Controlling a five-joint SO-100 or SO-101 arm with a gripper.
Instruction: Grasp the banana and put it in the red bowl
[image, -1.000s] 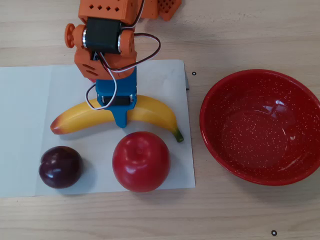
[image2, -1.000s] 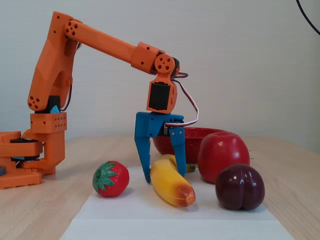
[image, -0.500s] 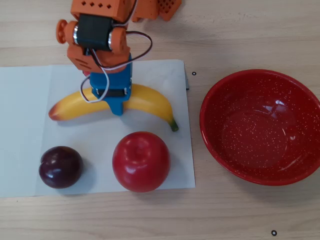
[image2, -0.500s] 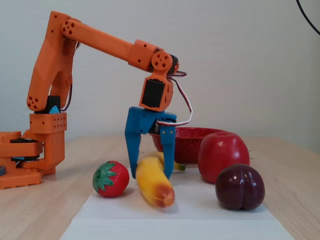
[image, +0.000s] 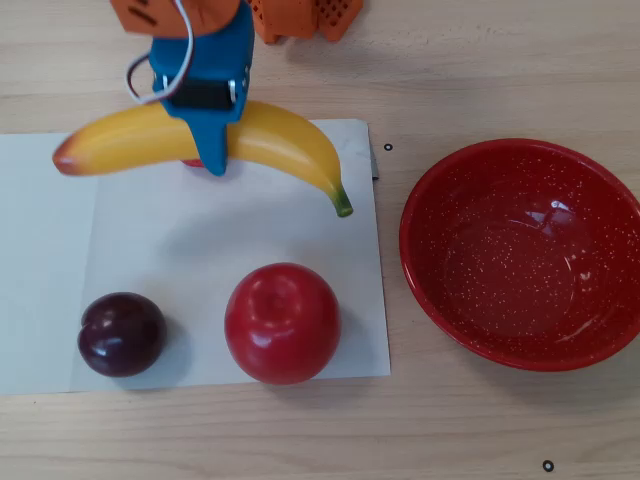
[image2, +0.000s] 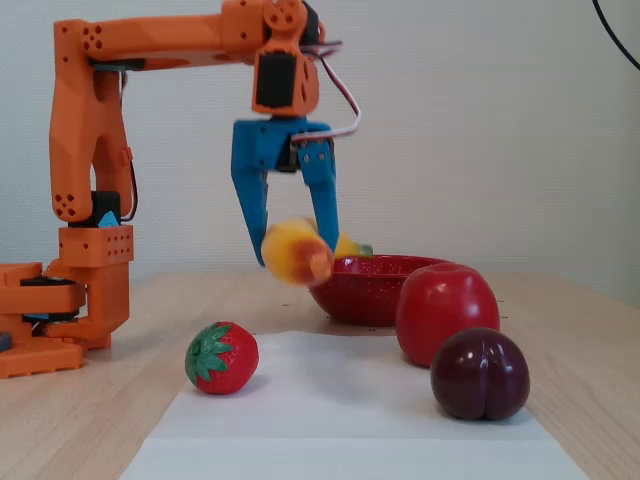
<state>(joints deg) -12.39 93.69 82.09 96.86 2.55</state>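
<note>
Held aloft over the pale wooden bench (image: 480, 60) — a long, curved, glossy yellow toy banana (image: 270, 140) with a reddish-orange tip and a green-brown stem, clamped near its middle between the two blue fingers of the orange arm's gripper (image2: 290, 250). Lifted clear of the white paper sheet (image: 200, 260) in the fixed view, hanging about level with the rim of the large, round, speckled red bowl (image: 520, 255), stem end pointing towards it in the overhead view.

Grasp and lift done, judging by the gap beneath the fruit; carry across and release into the bowl still to come. Bowl empty, just to the right of the sheet in the overhead view.

Left on the paper: a shiny red apple (image: 282, 322) and a dark purple plum (image: 121, 333); at its edge in the fixed view, a red toy strawberry with green leaves (image2: 221, 357).

No brand, label or legible writing anywhere — only small black dots on the bench surface.
</note>
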